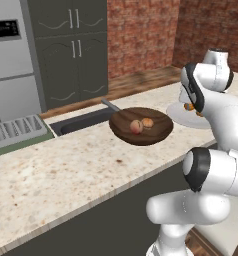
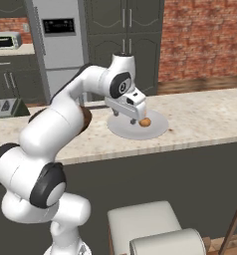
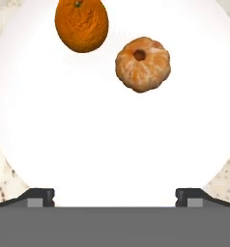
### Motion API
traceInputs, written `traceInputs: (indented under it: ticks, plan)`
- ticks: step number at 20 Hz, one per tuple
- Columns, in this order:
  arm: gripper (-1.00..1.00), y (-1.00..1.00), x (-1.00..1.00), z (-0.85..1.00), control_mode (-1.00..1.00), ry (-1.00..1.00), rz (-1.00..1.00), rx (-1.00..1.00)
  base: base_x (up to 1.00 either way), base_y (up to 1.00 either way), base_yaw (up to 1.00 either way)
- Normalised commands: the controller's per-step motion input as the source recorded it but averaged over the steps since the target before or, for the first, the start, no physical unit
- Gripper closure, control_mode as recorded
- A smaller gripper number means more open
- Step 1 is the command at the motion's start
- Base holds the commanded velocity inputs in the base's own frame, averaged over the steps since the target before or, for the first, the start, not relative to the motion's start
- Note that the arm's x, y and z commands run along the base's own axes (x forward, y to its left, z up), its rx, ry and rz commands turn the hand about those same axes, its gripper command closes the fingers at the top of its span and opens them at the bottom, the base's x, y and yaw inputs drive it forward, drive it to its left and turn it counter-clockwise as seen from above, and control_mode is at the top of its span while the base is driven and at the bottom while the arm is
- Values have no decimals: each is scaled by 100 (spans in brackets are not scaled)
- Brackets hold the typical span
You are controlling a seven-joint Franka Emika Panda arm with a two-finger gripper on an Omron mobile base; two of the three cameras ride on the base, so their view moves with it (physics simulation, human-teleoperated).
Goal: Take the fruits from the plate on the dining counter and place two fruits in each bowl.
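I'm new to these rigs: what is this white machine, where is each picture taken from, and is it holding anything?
It is a white robot arm on a rolling base in a rendered kitchen. Two pictures come from cameras behind it, left and right; the third looks down from its hand. On the dining counter stand a brown bowl with two fruits and a white plate with an orange and a peeled tangerine. The gripper hangs over the plate, fingers spread wide, holding nothing.
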Motion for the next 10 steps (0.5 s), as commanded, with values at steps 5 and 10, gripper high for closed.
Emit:
traceInputs:
  ticks: [5,10]
  plan:
    - [-100,-33,5,0,-100,0,-1,-7,0,0,0]
    - [-100,-30,0,0,-100,0,-1,-2,0,0,0]
